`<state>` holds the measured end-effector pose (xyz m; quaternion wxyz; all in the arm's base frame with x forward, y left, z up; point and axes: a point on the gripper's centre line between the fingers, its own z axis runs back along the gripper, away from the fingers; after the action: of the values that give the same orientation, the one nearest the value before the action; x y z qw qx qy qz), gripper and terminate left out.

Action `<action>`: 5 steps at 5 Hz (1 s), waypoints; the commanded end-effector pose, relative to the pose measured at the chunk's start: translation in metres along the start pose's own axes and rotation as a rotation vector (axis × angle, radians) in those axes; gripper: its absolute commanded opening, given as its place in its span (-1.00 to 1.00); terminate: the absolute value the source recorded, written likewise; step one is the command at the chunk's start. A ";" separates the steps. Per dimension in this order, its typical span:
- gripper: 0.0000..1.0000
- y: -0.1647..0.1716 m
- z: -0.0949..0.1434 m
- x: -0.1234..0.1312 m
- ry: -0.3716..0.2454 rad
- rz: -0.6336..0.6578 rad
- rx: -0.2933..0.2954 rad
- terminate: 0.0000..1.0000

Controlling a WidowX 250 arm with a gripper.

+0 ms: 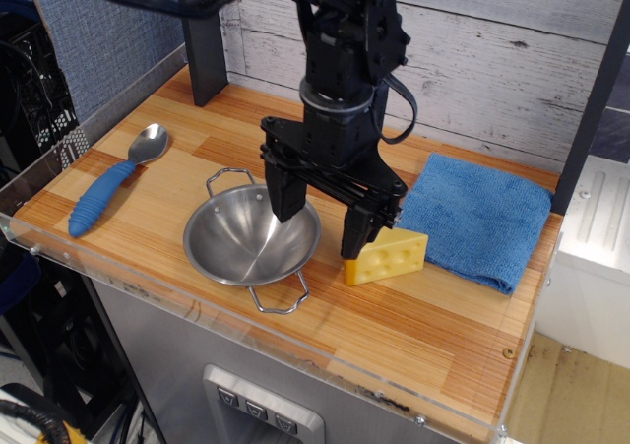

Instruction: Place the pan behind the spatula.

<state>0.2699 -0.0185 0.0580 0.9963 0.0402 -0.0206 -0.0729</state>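
The pan (236, 247), a shiny steel bowl with two wire loop handles, sits at the front middle of the wooden table (433, 336). The spatula (110, 185), with a ribbed blue handle and a silver spoon head, lies at the left. My gripper (321, 229) is open and low over the pan's right rim. One finger (287, 196) hangs inside the bowl. The other finger (358, 233) is outside, between the rim and the cheese wedge (389, 254). The jaws straddle the rim and hold nothing.
A yellow cheese wedge stands just right of the pan, close to my outer finger. A blue cloth (479, 219) lies at the right. A dark post (202, 40) stands at the back left. A clear plastic lip (187, 301) edges the table front.
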 end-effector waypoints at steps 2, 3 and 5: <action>1.00 0.008 -0.010 0.005 0.014 -0.009 0.018 -1.00; 1.00 0.011 -0.012 0.003 0.025 -0.017 0.033 -1.00; 1.00 0.011 -0.017 0.001 0.039 -0.026 0.051 -1.00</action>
<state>0.2700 -0.0072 0.0330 0.9945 0.0664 0.0125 -0.0800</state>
